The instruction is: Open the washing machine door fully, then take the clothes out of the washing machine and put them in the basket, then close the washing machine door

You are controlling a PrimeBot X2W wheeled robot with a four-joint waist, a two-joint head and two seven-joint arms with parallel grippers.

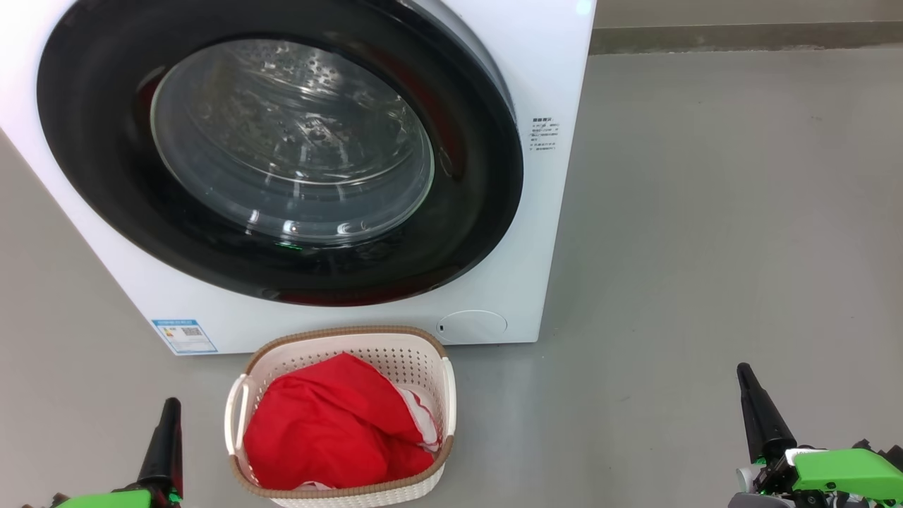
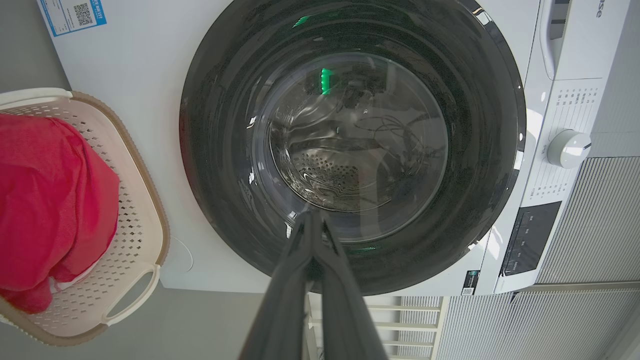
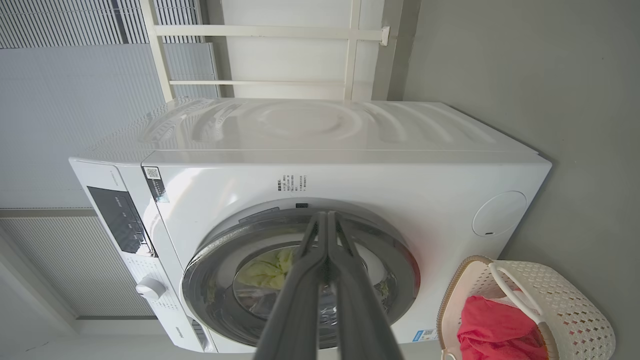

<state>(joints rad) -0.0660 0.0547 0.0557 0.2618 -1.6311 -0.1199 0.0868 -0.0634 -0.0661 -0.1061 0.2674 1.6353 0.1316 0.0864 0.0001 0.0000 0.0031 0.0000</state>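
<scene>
The left jaws are pressed together and hold nothing. In the left wrist view their two dark fingers (image 2: 292,300) rise from the bottom centre and meet at the tips, in front of the lower part of the washing machine door (image 2: 350,150). In the head view they stand as one dark point in the lower left corner, over the grey floor (image 1: 705,247).

The right jaws are also together and empty. In the right wrist view their fingers (image 3: 352,300) meet at the middle of the frame, before the door's rim. In the head view they are in the lower right corner, well apart from all things.

Between the two, at the lower centre of the head view and nearer to the left jaws, the basket (image 1: 416,353) stands on the floor, just in front of the washing machine (image 1: 550,85). The clothes (image 1: 331,423) lie inside the basket, a red heap with a little white trim at its right side.

The washing machine takes the upper left of the head view. Its door lies closed against the white front, and the perforated drum shows through the glass. Low on the front are a blue label (image 1: 183,336) at the left and a round flap (image 1: 471,326) at the right.
</scene>
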